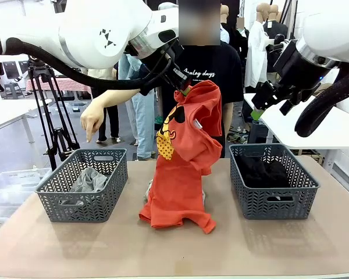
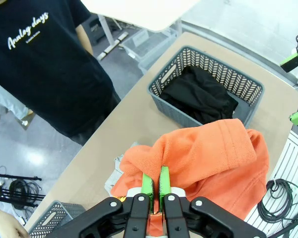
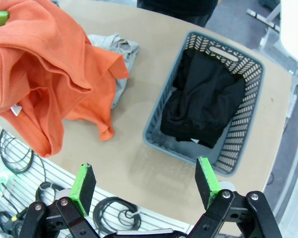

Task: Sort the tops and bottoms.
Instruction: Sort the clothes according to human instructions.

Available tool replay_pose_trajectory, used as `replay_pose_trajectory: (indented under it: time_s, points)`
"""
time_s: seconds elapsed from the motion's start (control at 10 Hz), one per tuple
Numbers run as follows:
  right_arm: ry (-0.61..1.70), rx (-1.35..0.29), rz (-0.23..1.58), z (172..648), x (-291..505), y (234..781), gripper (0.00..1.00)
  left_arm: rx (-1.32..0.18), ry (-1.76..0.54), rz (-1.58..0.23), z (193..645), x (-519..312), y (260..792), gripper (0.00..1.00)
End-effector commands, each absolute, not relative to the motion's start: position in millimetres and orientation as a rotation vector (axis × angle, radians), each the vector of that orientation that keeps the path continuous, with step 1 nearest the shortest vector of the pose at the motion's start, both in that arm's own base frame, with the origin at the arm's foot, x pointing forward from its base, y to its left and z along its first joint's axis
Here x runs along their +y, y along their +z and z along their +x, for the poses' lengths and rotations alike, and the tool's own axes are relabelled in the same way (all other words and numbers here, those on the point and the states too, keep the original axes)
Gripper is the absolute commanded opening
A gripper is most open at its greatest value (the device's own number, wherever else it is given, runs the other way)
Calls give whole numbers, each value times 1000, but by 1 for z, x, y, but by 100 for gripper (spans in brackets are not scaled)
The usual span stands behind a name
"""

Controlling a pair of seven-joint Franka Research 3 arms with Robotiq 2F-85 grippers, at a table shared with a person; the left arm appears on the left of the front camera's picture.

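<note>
Tabletop (image 1: 174,250) note: my left gripper (image 1: 183,87), clamped on the orange T-shirt (image 1: 186,168) that hangs straight below with its hem on the table, should lift clear before swinging to the left basket (image 1: 75,203), I judge; right gripper (image 1: 257,113) gapes empty.

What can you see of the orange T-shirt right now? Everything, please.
The orange T-shirt is soft, knit-looking fabric with a yellow and black cartoon print on the front and a small white tag. It hangs bunched from the left gripper, whose fingers are shut on a fold near its top, above the middle of the table. Its lower edge rests crumpled on the table, partly over a light grey garment.
</note>
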State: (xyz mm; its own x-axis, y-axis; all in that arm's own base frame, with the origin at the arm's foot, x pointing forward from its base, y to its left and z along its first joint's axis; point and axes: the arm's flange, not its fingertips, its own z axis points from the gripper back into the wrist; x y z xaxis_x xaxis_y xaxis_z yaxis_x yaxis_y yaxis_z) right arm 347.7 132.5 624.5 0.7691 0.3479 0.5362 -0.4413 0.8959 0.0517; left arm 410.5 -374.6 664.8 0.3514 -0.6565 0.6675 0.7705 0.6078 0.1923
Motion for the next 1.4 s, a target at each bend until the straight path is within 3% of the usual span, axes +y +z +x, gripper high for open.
replay_pose_trajectory:
  time_s: [0.0,0.2,0.6,1.0,1.3]
  points:
    - [429,-533,172,347,133,626,100,-779,-928,-168,410,-374,671,0]
    - [429,-533,172,347,133,626,100,-781,-929,-166,411,-375,665,0]
    - [429,-533,172,347,133,626,100,-905,-931,-281,366,-331,733,0]
    - [429,-533,172,347,133,626,100,-969,-748,-150,350,-244,780,0]
    - [429,-533,172,347,133,626,100,-967,-591,-142,352,-201,777,0]
